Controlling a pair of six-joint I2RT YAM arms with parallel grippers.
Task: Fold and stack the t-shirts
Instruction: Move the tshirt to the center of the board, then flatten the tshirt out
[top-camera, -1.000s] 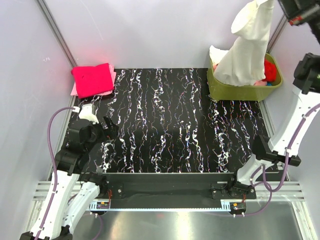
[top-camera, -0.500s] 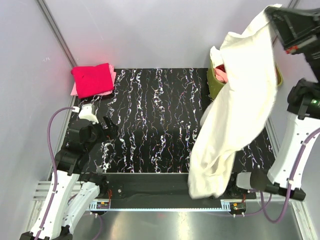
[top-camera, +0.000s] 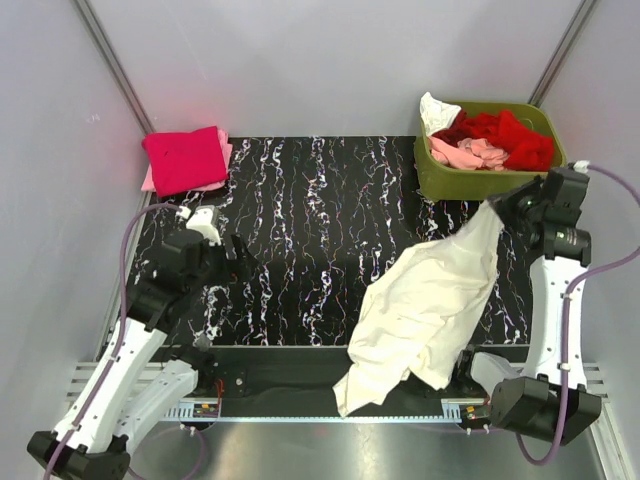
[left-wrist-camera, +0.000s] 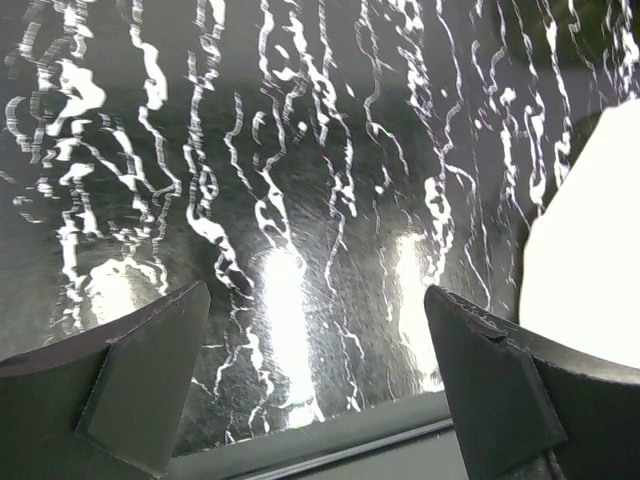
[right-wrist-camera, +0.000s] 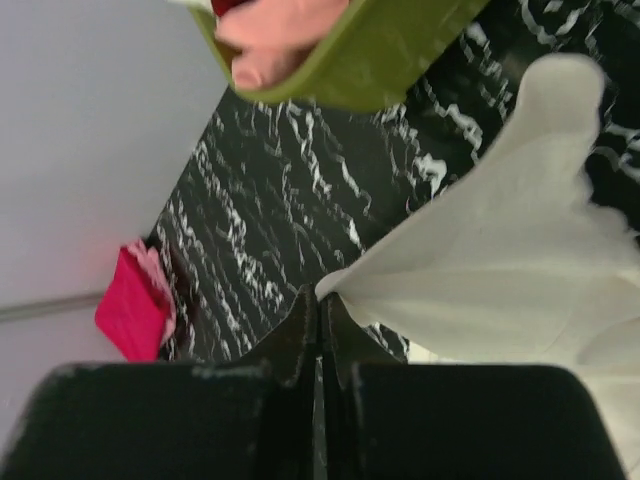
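A large cream-white t-shirt (top-camera: 430, 300) drapes over the table's front right, its lower part hanging past the near edge. My right gripper (top-camera: 497, 208) is shut on its upper corner; in the right wrist view the pinched cloth (right-wrist-camera: 500, 270) fans out from the closed gripper (right-wrist-camera: 320, 300). A folded magenta-red tee (top-camera: 185, 158) lies on a pale pink one at the back left. Red, pink and white tees (top-camera: 490, 140) fill the bin. My left gripper (top-camera: 240, 262) hovers open and empty over the left of the table, wide apart in its wrist view (left-wrist-camera: 315, 295), with the cream shirt's edge (left-wrist-camera: 590, 270) at right.
An olive-green plastic bin (top-camera: 480, 182) stands at the back right, just behind the right gripper. The black marbled table top (top-camera: 320, 230) spans the middle. Pale walls close in the left, back and right sides.
The right arm swung the cream-white shirt down from high above the bin onto the table's front right. The left arm shifted a little forward and to the right.
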